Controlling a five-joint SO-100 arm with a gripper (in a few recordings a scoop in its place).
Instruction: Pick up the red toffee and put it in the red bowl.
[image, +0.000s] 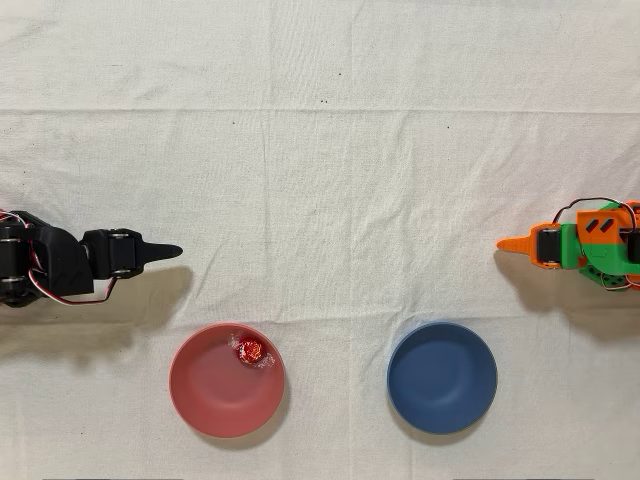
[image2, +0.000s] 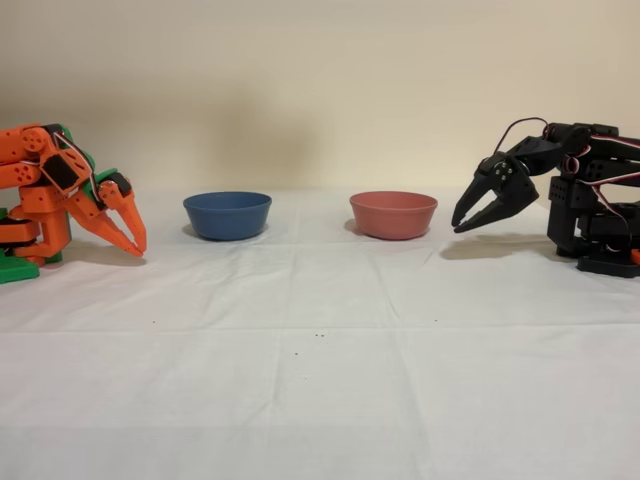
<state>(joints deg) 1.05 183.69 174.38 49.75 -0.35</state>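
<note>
The red toffee (image: 250, 350) lies inside the red bowl (image: 205, 385), close to its upper right wall in the overhead view. In the fixed view the red bowl (image2: 393, 214) stands right of centre and its wall hides the toffee. My black gripper (image: 172, 251) is pulled back at the left edge of the overhead view, up and left of the red bowl and apart from it. Seen from the side, the gripper (image2: 460, 226) hangs just right of the bowl, tips pointing down and meeting, with nothing between them.
A dark blue bowl (image: 442, 377) sits to the right of the red one in the overhead view and shows as the blue bowl (image2: 227, 214) on the left in the fixed view. The idle orange arm (image: 575, 245) rests at the right edge. White cloth covers the table.
</note>
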